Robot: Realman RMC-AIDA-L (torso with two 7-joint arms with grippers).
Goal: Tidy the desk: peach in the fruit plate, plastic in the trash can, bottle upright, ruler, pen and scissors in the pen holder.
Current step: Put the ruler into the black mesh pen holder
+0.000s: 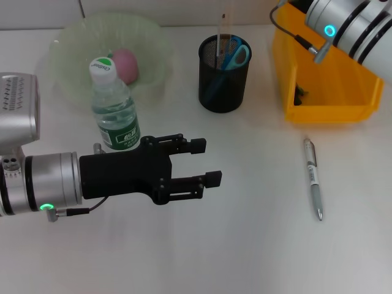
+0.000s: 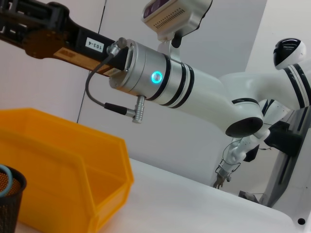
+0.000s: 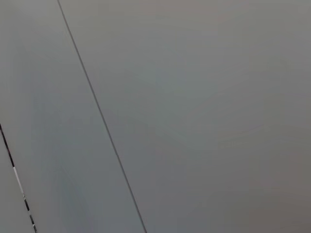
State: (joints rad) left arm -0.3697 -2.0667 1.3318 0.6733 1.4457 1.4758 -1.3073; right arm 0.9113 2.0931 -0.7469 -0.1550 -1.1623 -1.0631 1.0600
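- The left pincer (image 1: 205,162) hovers low over the table (image 1: 245,245), its fingers spread apart and grasping nothing, pointing toward the pen.
- Just behind its wrist the bottle (image 1: 114,110) stands upright with its white cap on.
- The peach (image 1: 125,64) lies in the fruit plate (image 1: 73,49).
- The scissors (image 1: 234,56) and ruler (image 1: 223,30) stand in the pen holder (image 1: 223,76).
- The pen (image 1: 313,177) lies flat on the table, near the trash can (image 1: 355,92).
- The right pincer is out of sight; its arm (image 1: 349,24) hangs above the trash can.
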